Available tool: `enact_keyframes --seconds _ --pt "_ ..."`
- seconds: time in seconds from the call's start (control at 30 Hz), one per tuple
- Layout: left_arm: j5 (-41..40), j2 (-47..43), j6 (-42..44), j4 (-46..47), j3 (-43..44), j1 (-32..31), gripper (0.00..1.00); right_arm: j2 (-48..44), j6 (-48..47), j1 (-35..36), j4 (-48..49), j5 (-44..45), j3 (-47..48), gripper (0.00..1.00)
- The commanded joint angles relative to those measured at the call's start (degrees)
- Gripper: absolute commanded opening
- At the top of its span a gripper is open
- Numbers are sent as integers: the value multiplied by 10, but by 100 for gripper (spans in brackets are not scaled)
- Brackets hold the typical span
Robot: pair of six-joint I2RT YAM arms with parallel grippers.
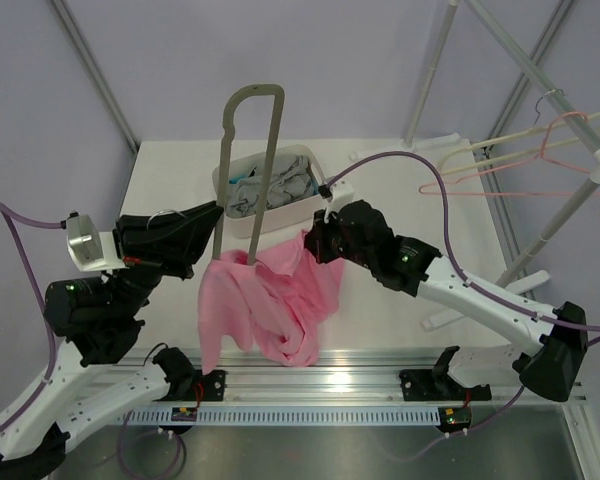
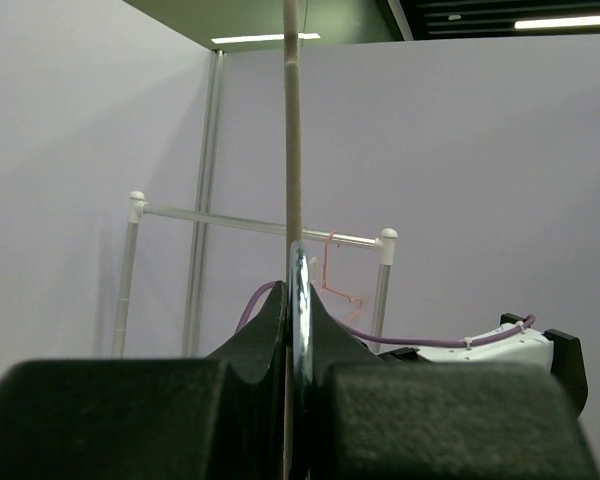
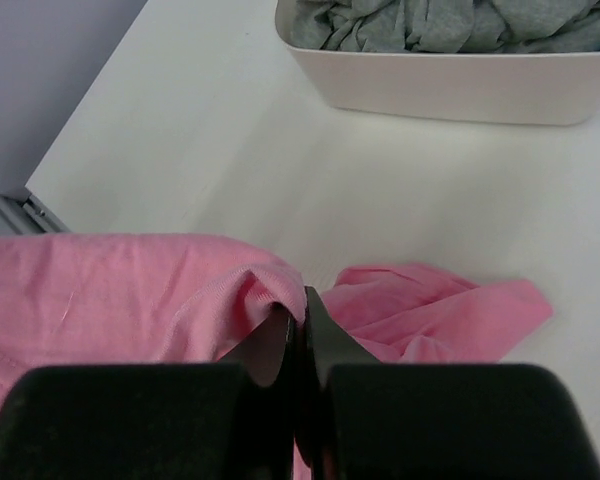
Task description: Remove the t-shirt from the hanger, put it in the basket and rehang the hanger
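Left gripper [image 1: 217,212] is clamped on the hanger [image 1: 269,160]. In the wrist view both fingers [image 2: 250,350] pinch its thin edge-on bar, with silver metal between them. The hanger stands tilted over the table [image 1: 170,180], its far end toward 12 o'clock, crossing in front of the white tub [image 1: 290,208] of grey clothes [image 1: 295,180]. The t-shirt [image 1: 270,300] hangs bunched from the hanger's near end and drapes toward 6 o'clock, close to the table's front edge. Right gripper [image 1: 313,238], at the shirt's 2 o'clock corner, is pinched closed on a fold of pink fabric — fingers [image 3: 335,345] meet with cloth between. The tub sits at 12 o'clock from the shirt, apart from it.
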Motion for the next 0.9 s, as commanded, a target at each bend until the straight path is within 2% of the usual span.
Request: enact_keyframes --seconds 0.0,0.17,0.37,0.43,0.53,0.6,0.67,0.77,0.87 --pt "-33 -7 26 77 3 1 0 33 -20 -4 6 55 69 0" --pt "-70 -25 33 166 -22 1 0 67 -18 -3 -3 34 78 0" --pt "-44 -5 44 129 0 1 0 46 -23 -4 -3 67 63 0" --pt "-44 -13 45 116 -8 1 0 52 -36 -4 -30 123 97 0" --pt "-41 -27 51 102 -12 1 0 70 -61 -6 -66 157 152 0" --pt "-56 -50 59 121 -24 1 0 74 -53 -4 -87 105 174 0" --pt "-78 -65 65 146 -40 1 0 59 -34 -4 -45 17 148 0" --pt "-78 -61 65 172 -51 1 0 30 0 -4 13 -48 87 0" --pt "-56 -36 48 183 -52 0 0 26 -7 -3 -3 -13 98 0"
